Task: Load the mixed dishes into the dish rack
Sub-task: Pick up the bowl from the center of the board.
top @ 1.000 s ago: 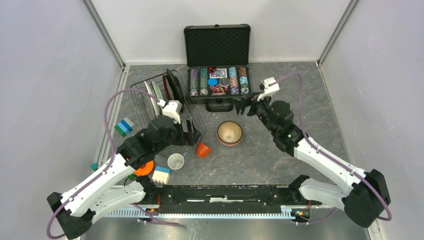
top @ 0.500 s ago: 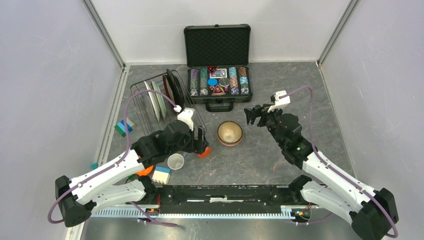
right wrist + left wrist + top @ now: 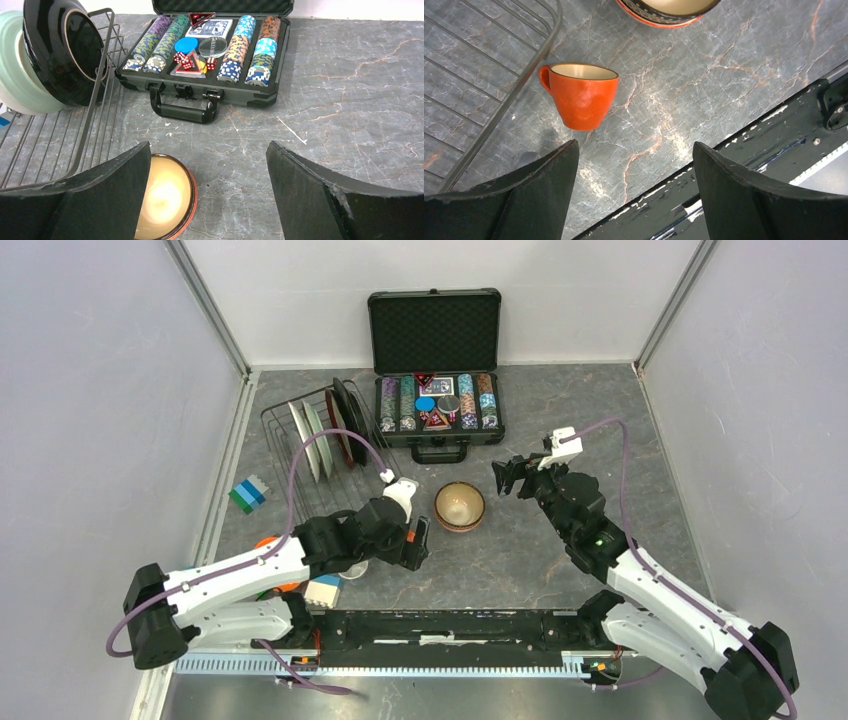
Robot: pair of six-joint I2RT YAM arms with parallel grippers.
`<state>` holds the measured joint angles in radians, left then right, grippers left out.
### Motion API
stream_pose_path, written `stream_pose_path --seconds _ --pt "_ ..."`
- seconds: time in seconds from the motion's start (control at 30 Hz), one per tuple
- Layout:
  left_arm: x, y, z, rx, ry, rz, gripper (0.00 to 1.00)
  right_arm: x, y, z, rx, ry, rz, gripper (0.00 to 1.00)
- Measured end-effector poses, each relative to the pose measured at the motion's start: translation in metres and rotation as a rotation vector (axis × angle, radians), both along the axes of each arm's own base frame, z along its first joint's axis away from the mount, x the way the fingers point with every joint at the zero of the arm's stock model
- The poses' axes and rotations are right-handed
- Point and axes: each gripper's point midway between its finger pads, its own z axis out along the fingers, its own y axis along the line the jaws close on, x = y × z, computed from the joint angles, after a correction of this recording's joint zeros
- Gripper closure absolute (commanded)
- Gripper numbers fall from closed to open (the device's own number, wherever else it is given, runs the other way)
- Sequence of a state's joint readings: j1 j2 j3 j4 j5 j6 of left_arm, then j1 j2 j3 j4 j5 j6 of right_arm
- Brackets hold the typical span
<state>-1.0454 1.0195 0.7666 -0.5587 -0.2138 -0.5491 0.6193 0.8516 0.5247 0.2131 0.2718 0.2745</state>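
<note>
The dish rack [image 3: 295,485] is sitting in the upper left of the overhead view, with several plates [image 3: 318,440] standing on edge at its far end. The tan bowl [image 3: 460,506] is resting on the table just right of the rack, near the frame's middle. The orange cup [image 3: 581,95] is sitting beside the rack's corner wire, in the upper left of my left wrist view. I am holding my left gripper [image 3: 634,147] over that cup, fingers spread wide and gripping nothing. My right gripper [image 3: 207,145] is hovering just right of the bowl, equally wide and empty, facing the open poker chip case [image 3: 215,50] at the top.
</note>
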Motion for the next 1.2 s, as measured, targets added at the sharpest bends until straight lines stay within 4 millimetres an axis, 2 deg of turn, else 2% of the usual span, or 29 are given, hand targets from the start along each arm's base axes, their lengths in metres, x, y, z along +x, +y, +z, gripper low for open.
stream_pose_path --seconds 0.1,0.23,0.53,0.7,0.97,1.2 --pt "-0.003 -0.003 -0.007 0.023 0.007 -0.014 0.09 -0.001 -0.001 0.006 0.010 -0.014 -0.001 0.11" --pt "0.003 -0.013 -0.006 0.008 -0.009 -0.016 0.08 -0.002 -0.002 0.009 0.017 -0.024 -0.003 0.11" --pt "0.053 -0.065 0.016 -0.016 -0.107 0.067 0.13 -0.003 -0.013 -0.006 -0.016 0.003 -0.049 0.11" --pt "0.076 -0.084 0.016 0.013 -0.125 0.120 0.18 -0.004 -0.023 -0.002 -0.025 -0.010 -0.085 0.10" --pt "0.092 -0.076 -0.008 0.056 -0.086 0.200 0.26 -0.004 -0.030 -0.011 -0.049 0.008 -0.116 0.10" --pt "0.098 -0.073 -0.019 0.069 -0.064 0.233 0.31 -0.001 -0.034 -0.017 -0.077 0.019 -0.136 0.10"
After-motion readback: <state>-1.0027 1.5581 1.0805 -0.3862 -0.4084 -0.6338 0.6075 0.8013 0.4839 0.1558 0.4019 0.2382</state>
